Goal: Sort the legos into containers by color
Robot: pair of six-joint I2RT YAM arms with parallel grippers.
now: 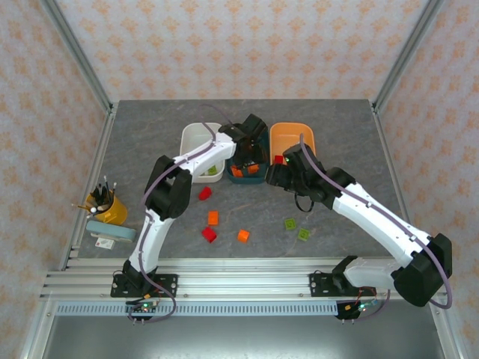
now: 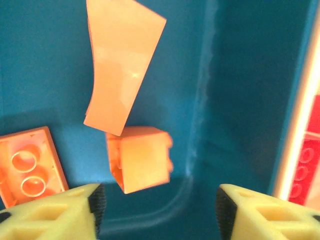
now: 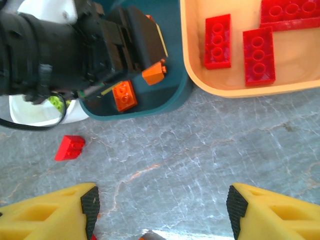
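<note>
From above, the left arm's wrist covers most of the dark teal tub (image 1: 236, 178). Only its near end, with two orange legos inside it, and part of its right side show. The right arm's wrist hides the near end of the orange tub (image 1: 292, 137). The left forearm crosses part of the white tub (image 1: 194, 140), where one lime green lego (image 1: 212, 170) lies at the near end.

The left wrist camera sees what the overhead view cannot. The left end effector (image 2: 160, 212) hangs over the teal tub's floor, yellow fingers (image 2: 55, 212) well apart with nothing between them. Just beyond the tips is a square orange lego (image 2: 142, 160), too blurred to tell whether it rests on the floor. An oblong orange lego (image 2: 30, 167) lies underside up, cut by the left edge. A larger smooth orange piece (image 2: 122, 65) runs off the top.

The right wrist camera shows the right end effector (image 3: 160, 215) wide and holding nothing, above bare tabletop (image 3: 210, 150) just short of the tubs. Inside the orange tub it shows two whole red oblong legos (image 3: 217, 41) and a third red lego (image 3: 290, 12) cut by the top edge. A blurred scrap at the bottom edge cannot be made out.

Overhead, loose legos lie on the tabletop between tubs and arm bases: a red lego (image 1: 204, 194), a second red one (image 1: 209, 234), an orange lego (image 1: 212, 218), another orange one (image 1: 243, 235), and a green pair (image 1: 290, 223).
</note>
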